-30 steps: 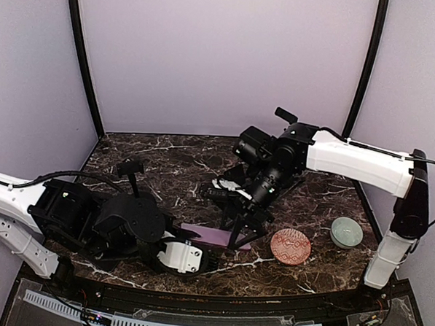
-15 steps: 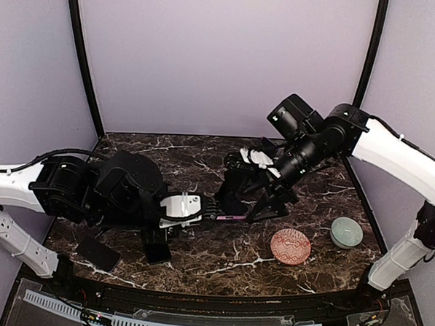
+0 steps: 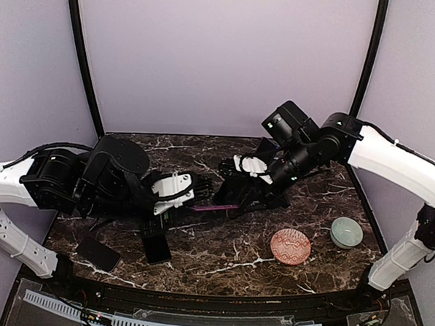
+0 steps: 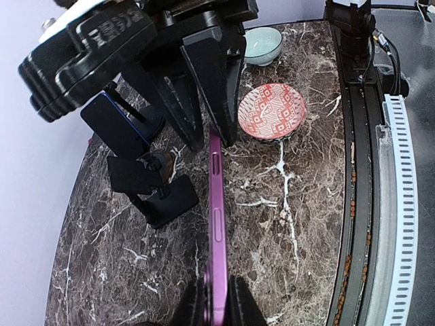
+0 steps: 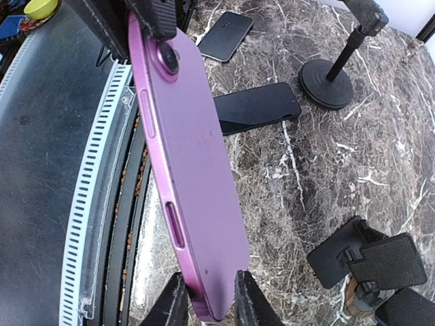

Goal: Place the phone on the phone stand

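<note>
Centrally in the overhead view, a purple phone (image 3: 217, 206) hangs above the table (image 3: 220, 254), one end pinched by the left gripper (image 4: 217, 302) and the right gripper (image 5: 207, 295) closing around the other. The black phone stand (image 4: 155, 185) sits left of centre in the left wrist view.

Being boxed in by plain lilac walls (image 3: 223, 61) and black corner posts (image 3: 84, 61); showing a dark brown, white-veined marble table (image 3: 220, 252), lying under soft, even light.
</note>
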`<state>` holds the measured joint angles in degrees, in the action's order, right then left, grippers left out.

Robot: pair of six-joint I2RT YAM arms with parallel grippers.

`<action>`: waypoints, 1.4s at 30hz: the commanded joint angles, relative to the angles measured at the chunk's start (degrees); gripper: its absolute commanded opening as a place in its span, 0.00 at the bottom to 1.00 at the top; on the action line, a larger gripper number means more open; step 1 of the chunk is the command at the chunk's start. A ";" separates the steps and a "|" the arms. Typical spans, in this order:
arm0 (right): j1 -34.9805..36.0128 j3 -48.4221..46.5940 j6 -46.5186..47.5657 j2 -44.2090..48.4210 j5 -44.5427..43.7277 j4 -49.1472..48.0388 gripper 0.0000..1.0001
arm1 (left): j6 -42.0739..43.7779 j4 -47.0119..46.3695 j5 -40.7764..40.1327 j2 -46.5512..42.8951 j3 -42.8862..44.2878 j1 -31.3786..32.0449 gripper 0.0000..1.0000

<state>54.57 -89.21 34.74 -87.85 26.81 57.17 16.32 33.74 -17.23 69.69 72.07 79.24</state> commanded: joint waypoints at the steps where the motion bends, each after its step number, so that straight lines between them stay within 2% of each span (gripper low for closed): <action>1: 0.61 0.18 0.63 1.29 -2.01 -2.80 0.20 | -2.13 -4.63 0.77 -2.89 2.31 0.24 0.00; 4: 1.34 0.18 0.82 1.28 -1.33 -2.76 0.22 | -2.21 -5.00 0.38 -2.77 2.34 0.08 0.00; 8: 2.16 0.71 1.15 1.08 -0.95 -2.78 0.30 | -1.64 -5.78 0.36 -2.38 2.25 -0.03 0.00; 11: 2.21 1.44 1.38 0.94 0.76 -2.45 0.20 | -1.13 -6.66 0.36 -2.11 2.13 -0.14 0.00; 13: 2.21 1.77 1.72 0.82 2.09 -1.88 0.03 | -0.97 -7.11 0.31 -2.02 2.09 -0.36 0.00; 15: 1.90 2.18 1.03 1.13 2.22 -2.49 0.00 | -0.79 -7.63 -0.07 -1.93 1.74 -0.55 0.00; 16: 1.13 2.43 0.63 1.41 2.63 -3.02 0.00 | -0.93 -8.37 -1.95 -1.96 1.29 -0.54 0.04; 19: -2.69 2.06 -0.46 2.09 6.16 -3.87 0.00 | -1.50 -14.15 -9.09 -3.41 -1.74 -0.59 0.51; 21: -5.79 1.13 -0.97 2.60 9.81 -4.06 0.00 | -1.91 -23.50 -15.54 -5.64 -5.53 -0.60 0.77; 22: -7.55 0.76 -1.59 2.91 12.12 -4.57 0.00 | -2.91 -29.29 -17.37 -6.98 -7.68 -0.58 0.87; 24: -11.13 -0.46 -4.52 3.26 18.44 -6.31 0.00 | -3.98 -43.31 -16.33 -9.45 -12.37 -0.89 0.94; 26: -14.74 -1.00 -8.16 3.15 26.83 -8.71 0.00 | -6.23 -52.75 -15.48 -9.28 -14.77 -1.79 0.95; 29: -18.39 -1.08 -12.39 2.74 36.76 -12.00 0.00 | -10.11 -59.26 -15.94 -6.19 -15.18 -3.45 0.95; 37: -20.84 0.92 -13.72 5.09 42.48 -13.74 0.00 | -19.32 -78.43 -9.83 -1.90 -22.44 -6.00 0.93; 42: -20.82 2.72 -14.27 5.97 43.41 -14.78 0.00 | -22.14 -77.43 -3.98 0.51 -20.48 -6.78 0.77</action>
<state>34.06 -87.77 21.74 -83.92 65.14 46.44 -2.00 -37.65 -26.59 69.80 50.11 73.10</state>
